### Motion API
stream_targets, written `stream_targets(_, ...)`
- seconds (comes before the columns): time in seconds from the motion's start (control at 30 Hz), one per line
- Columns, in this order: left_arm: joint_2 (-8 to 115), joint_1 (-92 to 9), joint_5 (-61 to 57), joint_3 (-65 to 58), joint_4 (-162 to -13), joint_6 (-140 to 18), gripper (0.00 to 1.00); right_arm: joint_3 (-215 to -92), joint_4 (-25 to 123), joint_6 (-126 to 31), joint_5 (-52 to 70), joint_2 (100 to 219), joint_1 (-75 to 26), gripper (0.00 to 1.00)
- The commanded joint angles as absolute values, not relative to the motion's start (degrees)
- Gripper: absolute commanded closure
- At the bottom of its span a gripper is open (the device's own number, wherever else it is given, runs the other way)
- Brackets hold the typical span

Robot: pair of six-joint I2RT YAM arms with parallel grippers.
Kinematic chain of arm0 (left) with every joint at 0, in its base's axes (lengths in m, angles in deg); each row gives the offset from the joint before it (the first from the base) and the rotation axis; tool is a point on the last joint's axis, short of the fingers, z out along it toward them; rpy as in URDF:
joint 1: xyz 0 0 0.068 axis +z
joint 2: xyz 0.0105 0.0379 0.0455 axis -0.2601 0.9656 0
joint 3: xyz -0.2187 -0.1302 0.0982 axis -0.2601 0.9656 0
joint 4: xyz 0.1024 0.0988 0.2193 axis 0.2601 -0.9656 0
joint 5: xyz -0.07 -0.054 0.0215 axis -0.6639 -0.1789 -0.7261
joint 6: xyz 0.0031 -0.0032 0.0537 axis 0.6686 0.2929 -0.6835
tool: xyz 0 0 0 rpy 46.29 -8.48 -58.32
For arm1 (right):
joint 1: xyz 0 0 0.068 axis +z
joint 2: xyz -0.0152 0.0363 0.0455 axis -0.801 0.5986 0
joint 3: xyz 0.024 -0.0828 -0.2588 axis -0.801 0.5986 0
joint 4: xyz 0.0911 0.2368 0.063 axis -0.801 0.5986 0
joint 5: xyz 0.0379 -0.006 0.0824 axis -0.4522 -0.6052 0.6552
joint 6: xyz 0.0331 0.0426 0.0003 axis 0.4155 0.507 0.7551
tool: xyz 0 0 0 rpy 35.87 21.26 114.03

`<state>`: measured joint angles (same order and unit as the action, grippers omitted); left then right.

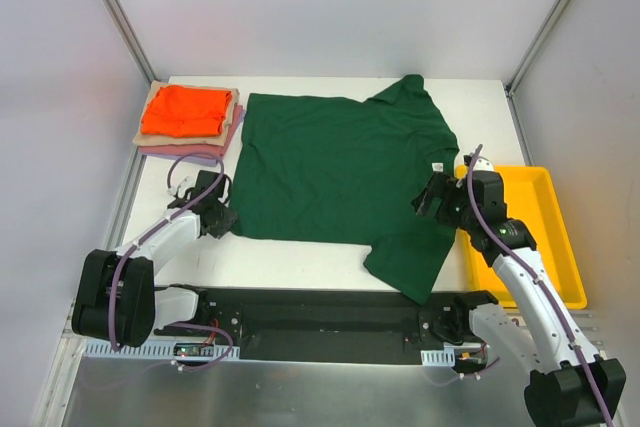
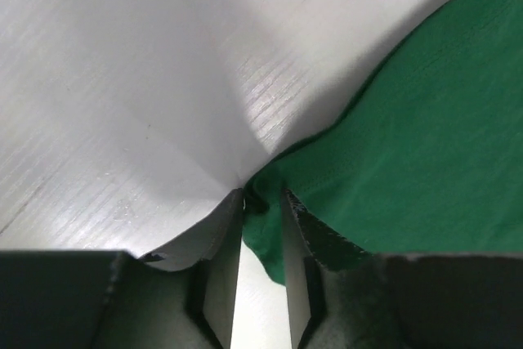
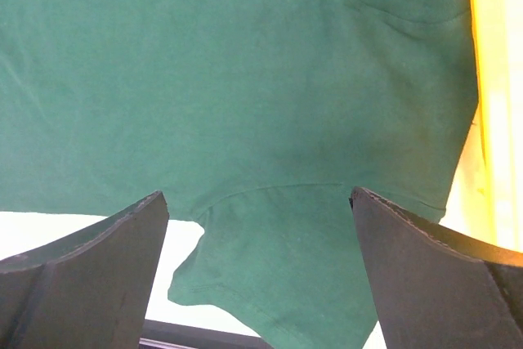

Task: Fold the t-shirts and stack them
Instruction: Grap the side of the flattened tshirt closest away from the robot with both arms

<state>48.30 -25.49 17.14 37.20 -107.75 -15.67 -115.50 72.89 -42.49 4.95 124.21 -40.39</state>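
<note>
A dark green t-shirt (image 1: 340,172) lies spread flat on the white table, one sleeve pointing to the near edge. My left gripper (image 1: 222,215) is at its near left corner. In the left wrist view the gripper (image 2: 263,198) has its jaws drawn close, with a bunched fold of the green cloth (image 2: 425,120) pinched between the tips. My right gripper (image 1: 430,199) hovers over the shirt's right side near the sleeve. In the right wrist view that gripper (image 3: 257,202) stands wide open above the green cloth (image 3: 245,79), holding nothing. A folded orange t-shirt (image 1: 185,109) tops a stack over tan (image 1: 146,133) and pink (image 1: 190,151) ones at the far left.
A yellow plastic tray (image 1: 545,247) sits at the right edge of the table, just beside the right arm; its rim shows in the right wrist view (image 3: 494,79). Grey walls with metal posts close in the table on three sides.
</note>
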Motion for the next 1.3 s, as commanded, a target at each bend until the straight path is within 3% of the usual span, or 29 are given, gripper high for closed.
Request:
stream_targets(0.0, 49.8, -25.63, 16.62, 39.72, -108.29, -13.4, 0.85, -116.08, 77.26, -44.28, 2.03, 124.18, -39.78, 0.04)
stream_targets(0.07, 49.54, -25.63, 15.83, 39.55, -108.2, -13.57, 1.0, -116.17, 78.4, -45.07, 2.03, 124.35, -39.43, 0.04)
stream_targets(0.17, 48.58, -25.71, 15.48, 39.37, -108.12, -14.28, 1.0, -118.97, 83.84, -47.7, -0.49, 125.93, -36.02, 0.02)
stream_targets(0.3, 45.33, -25.71, 16.97, 39.9, -108.12, -14.89, 1.0, -123.1, 92.37, -49.56, -5.52, 130.23, -22.07, 0.01)
stream_targets(0.4, 43.57, -25.71, 17.76, 39.9, -108.12, -15.59, 1.0, -122.68, 95.28, -45.27, -5.61, 134.53, -11.34, 0.07)
stream_targets(0.63, 43.48, -25.71, 16.45, 38.67, -108.55, -16.47, 1.0, -116.18, 94.23, -34.18, -1.4, 140.7, -0.06, 0.29)
stream_targets(1.03, 43.92, -25.71, 16.36, 37.7, -109.34, -16.39, 1.0, -113.18, 88.7, -33.38, -5.78, 151.33, 0.56, 0.57)
stream_targets(1.27, 40.58, -25.71, 18.46, 37.79, -110.48, -16.65, 1.0, -117.13, 92.81, -27.06, -17.46, 154.33, 0.03, 0.97)
